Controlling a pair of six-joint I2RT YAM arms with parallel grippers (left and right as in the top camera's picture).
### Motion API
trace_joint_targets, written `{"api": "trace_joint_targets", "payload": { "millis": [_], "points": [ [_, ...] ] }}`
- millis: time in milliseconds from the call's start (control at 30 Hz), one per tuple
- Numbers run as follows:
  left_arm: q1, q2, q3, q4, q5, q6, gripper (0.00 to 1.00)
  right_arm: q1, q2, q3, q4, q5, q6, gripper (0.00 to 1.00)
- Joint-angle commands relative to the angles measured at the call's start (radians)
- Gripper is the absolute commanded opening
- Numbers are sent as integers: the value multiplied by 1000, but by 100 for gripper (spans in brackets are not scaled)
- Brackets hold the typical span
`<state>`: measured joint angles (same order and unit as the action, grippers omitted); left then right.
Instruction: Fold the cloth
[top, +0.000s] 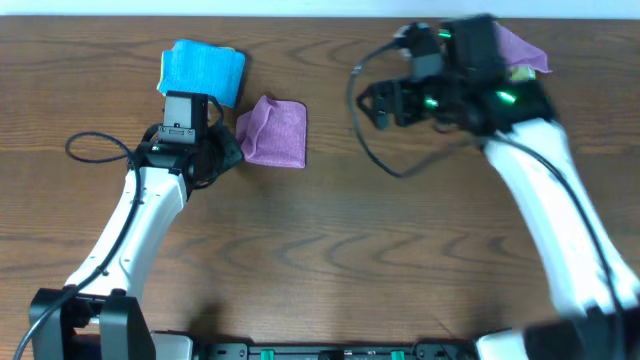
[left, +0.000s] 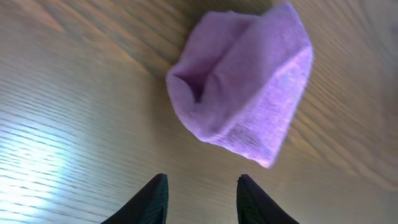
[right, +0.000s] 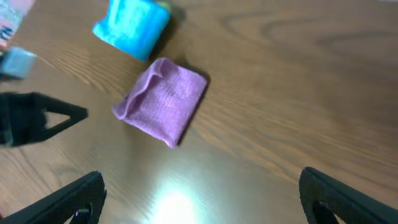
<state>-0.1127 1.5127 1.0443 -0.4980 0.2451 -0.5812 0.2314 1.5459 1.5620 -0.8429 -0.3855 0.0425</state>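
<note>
left wrist: folded cloth lies beyond left tool, jaws parted.

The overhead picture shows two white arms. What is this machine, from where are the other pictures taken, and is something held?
It is a robot with two white arms at a wooden table; each ends in a two-finger gripper. The overhead picture is taken from above; the other two come from wrist cameras, so dark fingers show at the bottom. The folded purple cloth lies on the table, a blue cloth beside it. A second purple cloth lies at the far right. The left gripper and the right gripper are open; nothing is held.
</note>
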Motion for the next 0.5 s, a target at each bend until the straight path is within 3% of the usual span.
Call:
{"api": "trace_joint_targets", "payload": {
  "millis": [0,267,467],
  "points": [
    [2,-13,18,-23,89,-29,38,-65,-162,-108,-21,1,-71,99],
    [0,-13,-6,-55,121,-69,36,-183,-611,-487,-21,6,-85,99],
    [0,-13,-114,-2,135,-152,35,-207,-865,-657,-43,15,-27,99]
  ]
}}
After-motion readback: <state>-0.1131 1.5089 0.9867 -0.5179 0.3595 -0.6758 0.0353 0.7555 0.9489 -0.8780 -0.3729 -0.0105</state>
